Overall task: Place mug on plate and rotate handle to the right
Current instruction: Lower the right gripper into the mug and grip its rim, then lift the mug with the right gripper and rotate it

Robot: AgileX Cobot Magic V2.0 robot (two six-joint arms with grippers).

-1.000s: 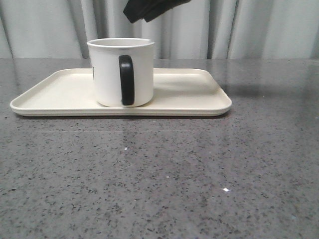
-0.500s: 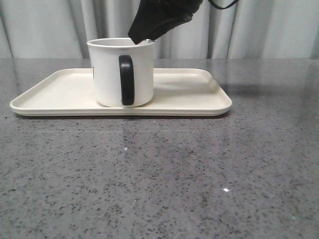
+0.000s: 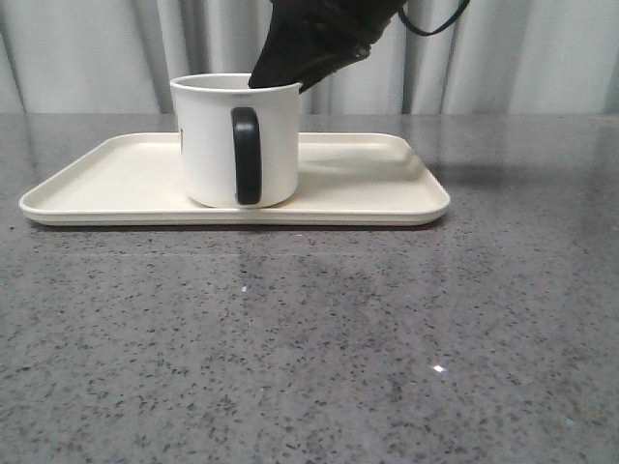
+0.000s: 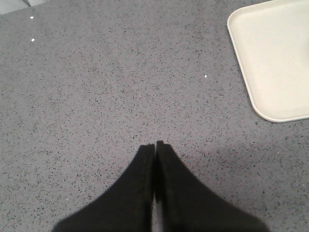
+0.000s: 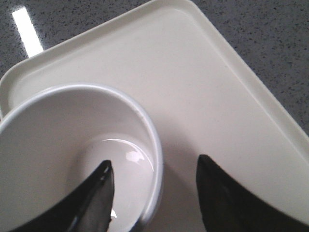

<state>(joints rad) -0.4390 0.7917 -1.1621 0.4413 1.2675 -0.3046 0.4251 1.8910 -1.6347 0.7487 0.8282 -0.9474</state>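
The white mug (image 3: 208, 145) stands upright on the cream plate (image 3: 368, 188), about midway along its length. Its black handle (image 3: 246, 155) faces the front camera; only a sliver of the black print shows at the mug's left edge. My right gripper (image 3: 280, 77) comes down from above at the mug's right rim. In the right wrist view it (image 5: 154, 162) is open and straddles the rim: one finger is inside the mug (image 5: 58, 140), the other outside over the plate (image 5: 193, 87). My left gripper (image 4: 155, 144) is shut and empty above bare table.
The grey speckled table (image 3: 309, 338) spreads in front of the plate. A corner of the plate (image 4: 275, 58) shows in the left wrist view, apart from the left gripper. A grey curtain hangs behind the table.
My right gripper has come down from above the mug to its right rim. The mug and the plate have not moved.
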